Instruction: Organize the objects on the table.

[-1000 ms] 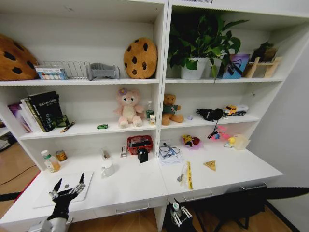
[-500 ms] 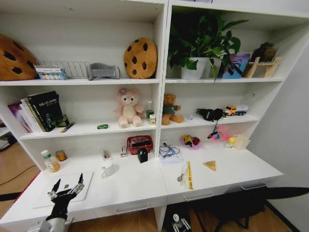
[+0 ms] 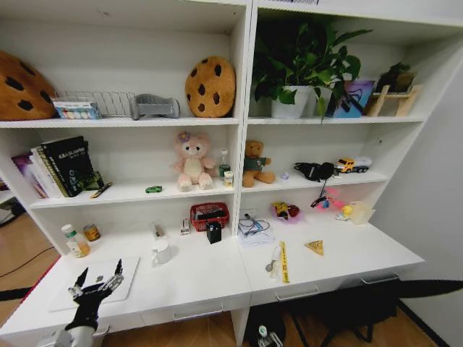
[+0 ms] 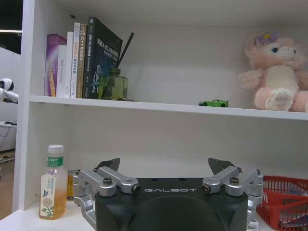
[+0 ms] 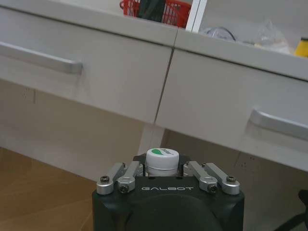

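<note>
Meanwhile, the left gripper [image 3: 92, 282] hovered with fingers spread and empty over the white pad [image 3: 101, 278] at the desk's [image 3: 202, 278] left end. The tea bottle [image 3: 75, 241] behind looked light and slick, best gripped at mid-body. A tiny green toy car [image 3: 153, 189] sat on the shelf above. The red basket [image 3: 210, 215] held dark items. Low before the drawers, the right gripper [image 5: 162, 169] clasped a white-capped bottle [image 5: 162, 159].

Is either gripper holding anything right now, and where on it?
The right gripper, low in front of the drawers, is shut on a small bottle, gripped just under its white cap. The left gripper is open and empty above the desk.
</note>
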Robot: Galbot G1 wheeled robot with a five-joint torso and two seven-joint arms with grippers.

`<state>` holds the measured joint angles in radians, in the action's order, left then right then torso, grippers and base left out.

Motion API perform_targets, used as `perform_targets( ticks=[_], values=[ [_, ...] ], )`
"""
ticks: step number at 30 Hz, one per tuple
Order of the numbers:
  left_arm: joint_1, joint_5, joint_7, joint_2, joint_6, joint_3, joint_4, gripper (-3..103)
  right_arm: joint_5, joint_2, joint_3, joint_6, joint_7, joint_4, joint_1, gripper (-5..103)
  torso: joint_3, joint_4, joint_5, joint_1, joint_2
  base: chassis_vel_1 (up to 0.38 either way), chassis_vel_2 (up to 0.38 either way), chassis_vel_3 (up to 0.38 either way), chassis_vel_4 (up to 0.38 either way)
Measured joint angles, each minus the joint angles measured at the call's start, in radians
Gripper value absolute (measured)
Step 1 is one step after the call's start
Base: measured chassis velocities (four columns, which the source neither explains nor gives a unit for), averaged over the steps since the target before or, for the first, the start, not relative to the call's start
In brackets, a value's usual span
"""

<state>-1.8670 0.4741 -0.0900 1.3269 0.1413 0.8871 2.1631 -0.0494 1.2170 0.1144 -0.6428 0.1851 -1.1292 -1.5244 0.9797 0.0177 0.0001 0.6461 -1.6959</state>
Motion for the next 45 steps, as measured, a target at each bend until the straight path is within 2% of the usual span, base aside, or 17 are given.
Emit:
perform_targets(
  ticks=[9, 14, 19, 28, 45],
  values=[
    [-0.003, 0.002, 0.0, -0.006, 0.0, 0.006, -0.002, 100, 0.004, 0.029, 0.016, -0.054, 0.002, 0.181, 0.074, 31, 0.0, 0.0, 0.0, 0.0, 0.0, 0.0, 0.0, 0.0, 0.0],
    [-0.002, -0.008, 0.0, -0.001, 0.0, -0.004, -0.003, 100, 0.039, 0.043, 0.028, -0.074, 0.003, 0.31, 0.163, 31, 0.0, 0.0001, -0.0002, 0.0, 0.0, 0.0, 0.0, 0.0, 0.0],
    [-0.003, -0.009, -0.001, -0.001, -0.001, -0.004, -0.002, 100, 0.035, 0.053, 0.029, -0.101, 0.016, 0.418, 0.252, 31, 0.0, -0.0001, -0.0002, 0.0, 0.0, 0.0, 0.0, 0.0, 0.0],
    [-0.005, -0.014, -0.002, -0.002, -0.002, -0.006, -0.007, 100, 0.061, 0.07, 0.018, -0.105, -0.006, 0.536, 0.377, 31, 0.0, -0.0001, -0.0002, 0.0, 0.0, 0.0, 0.0, 0.0, 0.0],
    [0.0, -0.019, -0.004, -0.006, -0.002, -0.016, -0.026, 100, 0.066, 0.105, 0.003, -0.093, -0.036, 0.675, 0.51, 31, 0.0, 0.0001, -0.0002, 0.0, 0.0, 0.0, 0.0, 0.0, 0.0]
  ],
)
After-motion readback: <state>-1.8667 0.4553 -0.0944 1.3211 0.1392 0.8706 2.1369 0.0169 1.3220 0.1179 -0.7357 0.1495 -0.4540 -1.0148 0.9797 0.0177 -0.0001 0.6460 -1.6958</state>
